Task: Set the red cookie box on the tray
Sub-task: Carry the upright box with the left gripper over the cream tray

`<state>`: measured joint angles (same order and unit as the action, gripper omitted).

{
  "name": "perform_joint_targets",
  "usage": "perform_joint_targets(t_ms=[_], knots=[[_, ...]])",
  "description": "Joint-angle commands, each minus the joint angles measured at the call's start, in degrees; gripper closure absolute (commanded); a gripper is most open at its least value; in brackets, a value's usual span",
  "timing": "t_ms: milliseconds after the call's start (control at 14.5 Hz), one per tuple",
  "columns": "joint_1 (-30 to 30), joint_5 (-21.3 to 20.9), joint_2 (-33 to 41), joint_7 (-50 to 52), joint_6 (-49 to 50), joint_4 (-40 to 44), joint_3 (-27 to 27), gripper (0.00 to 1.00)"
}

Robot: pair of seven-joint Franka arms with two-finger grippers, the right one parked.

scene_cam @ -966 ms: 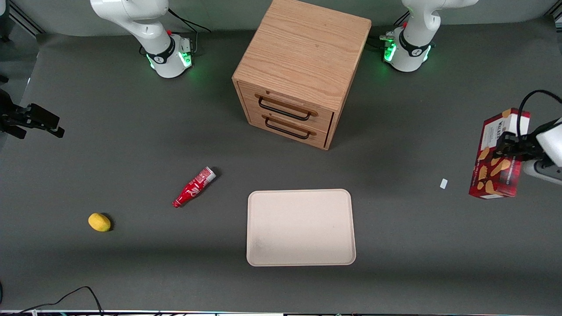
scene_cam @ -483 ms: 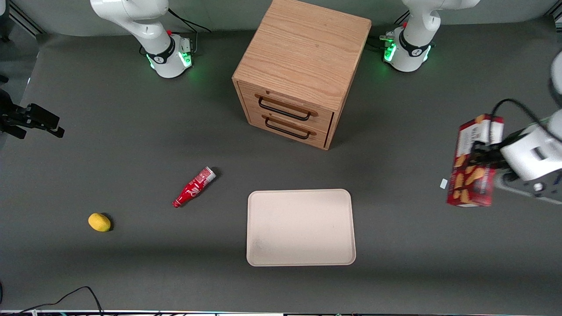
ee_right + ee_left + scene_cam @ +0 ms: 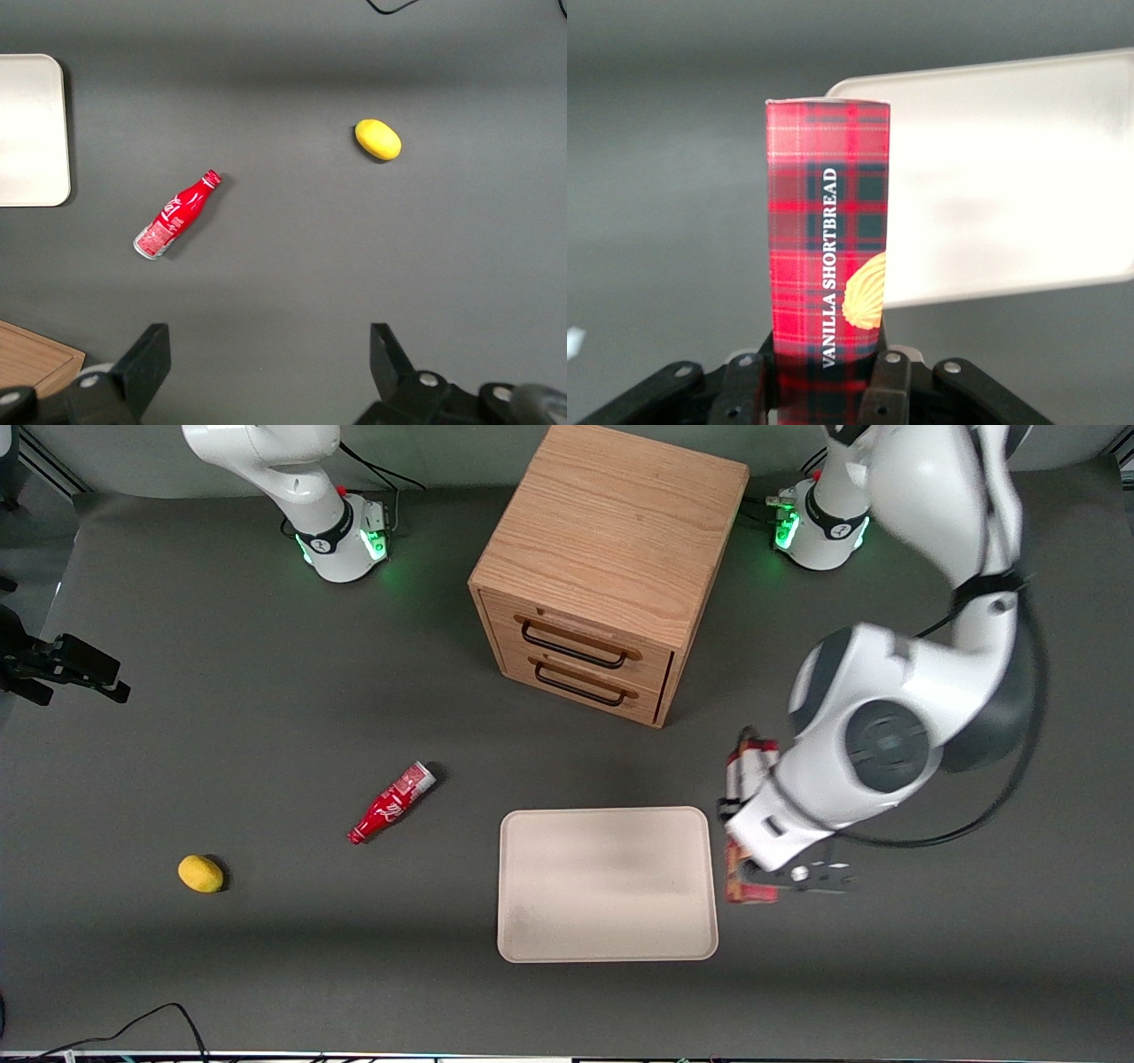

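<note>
Red cookie box (image 3: pixel 742 779), front view: mostly hidden under left arm, just beside tray (image 3: pixel 607 884) edge toward working arm's end, held above worktop (image 3: pixel 266 717). Gripper (image 3: pixel 753 841) sits at box. Wooden drawer cabinet (image 3: pixel 602 571) farther from camera than tray. Red bottle (image 3: pixel 392 802) and yellow lemon (image 3: pixel 201 873) lie toward parked arm's end.

Left wrist view: jaws clamped on box (image 3: pixel 828 239) sides; fingers (image 3: pixel 888 390) grip either side of its tartan face. Box end overlaps tray (image 3: pixel 1010 177) corner.

Right wrist view: bottle (image 3: pixel 175 215), lemon (image 3: pixel 378 140), tray corner (image 3: pixel 31 133) on worktop.
</note>
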<state>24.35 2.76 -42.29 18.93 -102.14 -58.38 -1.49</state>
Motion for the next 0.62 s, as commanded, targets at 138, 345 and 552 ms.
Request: perform_joint_targets(t_ms=[138,345,552], knots=[[2.0,0.0,-10.3,5.8,-11.3,4.9,-1.1,1.00],[2.2,-0.2,-12.9,6.3,-13.8,4.9,-1.3,1.00],[3.0,-2.9,-14.2,6.4,-15.4,4.5,-1.4,1.00]])
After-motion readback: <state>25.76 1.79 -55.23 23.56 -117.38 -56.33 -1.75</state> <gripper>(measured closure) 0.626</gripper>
